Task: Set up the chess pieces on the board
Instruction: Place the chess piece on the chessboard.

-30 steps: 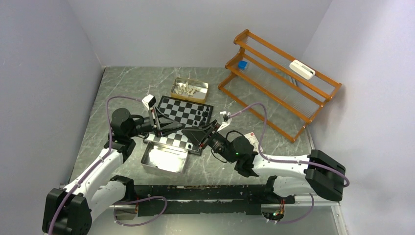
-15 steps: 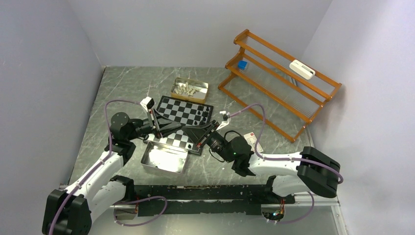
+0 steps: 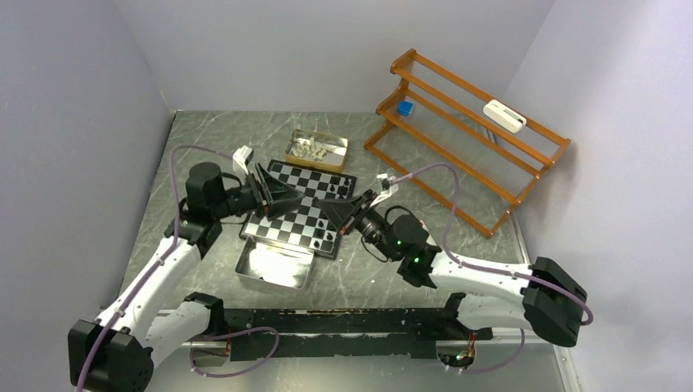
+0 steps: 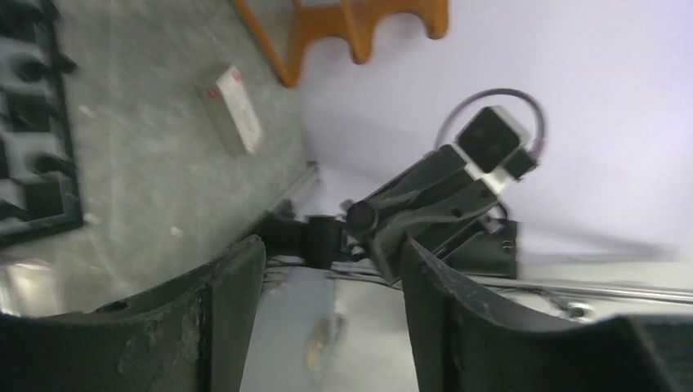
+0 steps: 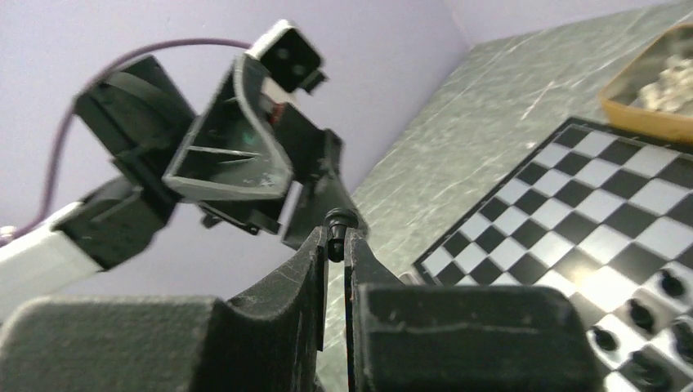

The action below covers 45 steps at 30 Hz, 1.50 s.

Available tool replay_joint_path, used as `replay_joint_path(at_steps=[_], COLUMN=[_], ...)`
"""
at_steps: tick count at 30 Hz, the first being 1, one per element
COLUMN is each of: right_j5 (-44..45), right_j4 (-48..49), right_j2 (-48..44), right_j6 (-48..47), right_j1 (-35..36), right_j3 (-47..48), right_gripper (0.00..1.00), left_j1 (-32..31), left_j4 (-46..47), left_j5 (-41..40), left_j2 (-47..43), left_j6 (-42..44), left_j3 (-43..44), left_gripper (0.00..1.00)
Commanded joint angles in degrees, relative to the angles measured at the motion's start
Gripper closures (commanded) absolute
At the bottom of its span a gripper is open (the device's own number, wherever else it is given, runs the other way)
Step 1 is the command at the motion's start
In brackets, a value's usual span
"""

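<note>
right gripper (image 5: 336, 245) tips pinch one black piece (image 5: 336, 222), held above the board (image 5: 572, 220), which lies to their right with more black pieces (image 5: 640, 313) on it. left gripper (image 4: 331, 269) fingers spread, facing it.

No writing can be read anywhere; the small white box (image 4: 233, 110) on the table (image 4: 147, 171) bears a red mark, too blurred to make out.

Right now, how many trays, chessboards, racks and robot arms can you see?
Trays: 2, gold tray and silver tray
Chessboard: 1
Orange rack: 1
Robot arms: 2, left arm and right arm
Total: 6
</note>
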Motion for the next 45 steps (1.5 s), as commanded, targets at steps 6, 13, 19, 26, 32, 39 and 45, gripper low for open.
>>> replay_joint_path(at_steps=[6,13,19,26,32,39,45], right_j5=[-5.26,-8.34,-10.99,-9.95,-8.47,-5.41,-5.28], right_j4=[-33.58,-53.63,-70.00,-81.62,-87.59,-92.02,-93.21], right_j2=[-4.07,7.21,20.39,33.09,42.13,48.45,51.86], right_j6=[-11.79,-23.81,-28.16,-30.96,-32.43,-33.46,-34.32], right_j1=[-11.62,-14.77,-15.82,-15.83,-15.83,-15.82,-16.54], right_j3=[12.32,30.52,46.35,60.31,68.19,73.15,74.82], right_gripper=[0.93,0.93,0.93,0.94,0.94,0.93,0.92], left_j1=[-0.23,-0.24,-0.18,-0.17,-0.23,-0.24,-0.26], left_j4=[-37.58,-38.28,-33.76,-33.76,-34.34,-34.88,-34.72], left_j5=[-21.56,-32.97,-44.66,-46.07,-47.57,-47.57,-47.57], left_j2=[2.43,-1.68,-12.48,-15.71,-17.01,-17.23,-17.61], left_j6=[40.46,52.40,56.52,58.31,57.93,57.65,57.65], left_j3=[17.63,14.44,8.63,8.91,8.50,8.61,8.35], left_gripper=[0.06,0.02,0.02,0.02,0.02,0.02,0.02])
